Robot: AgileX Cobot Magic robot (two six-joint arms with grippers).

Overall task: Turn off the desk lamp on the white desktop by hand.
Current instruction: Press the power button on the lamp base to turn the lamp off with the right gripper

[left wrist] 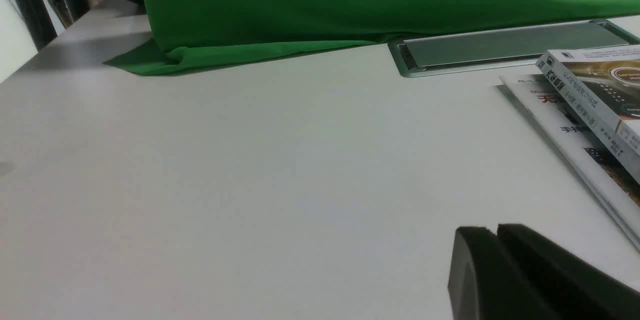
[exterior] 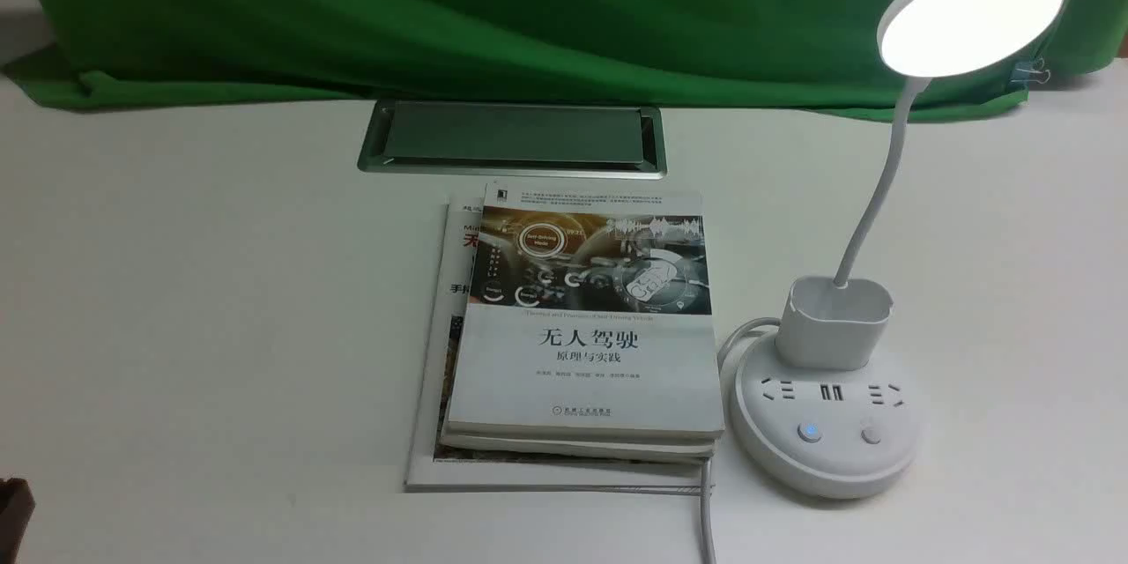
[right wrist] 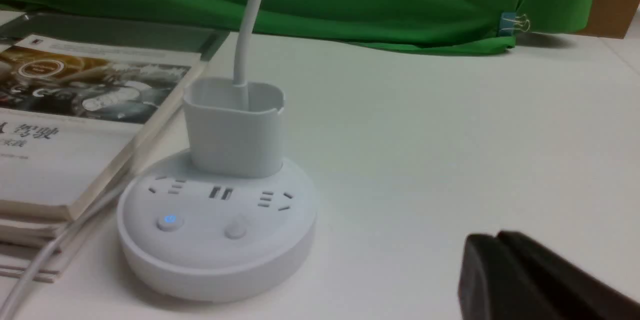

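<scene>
The desk lamp (exterior: 846, 352) stands at the right of the white desktop (exterior: 176, 300). Its round disc head (exterior: 969, 13) is lit. Its round socket base (exterior: 824, 427) has two buttons; the left button (exterior: 809, 432) glows blue, the right button (exterior: 871, 434) is plain. The base also shows in the right wrist view (right wrist: 215, 230). My right gripper (right wrist: 497, 236) is shut and empty, to the right of the base and apart from it. My left gripper (left wrist: 496, 229) is shut and empty over bare desktop, left of the books. Only a dark corner of the left arm (exterior: 13, 502) shows in the front view.
A stack of books (exterior: 582, 326) lies just left of the lamp base. The lamp's white cable (exterior: 705, 511) runs off the front edge. A silver-framed cable hatch (exterior: 511, 137) sits behind the books. Green cloth (exterior: 493, 9) covers the back, with a clip (exterior: 1029, 70) at its right.
</scene>
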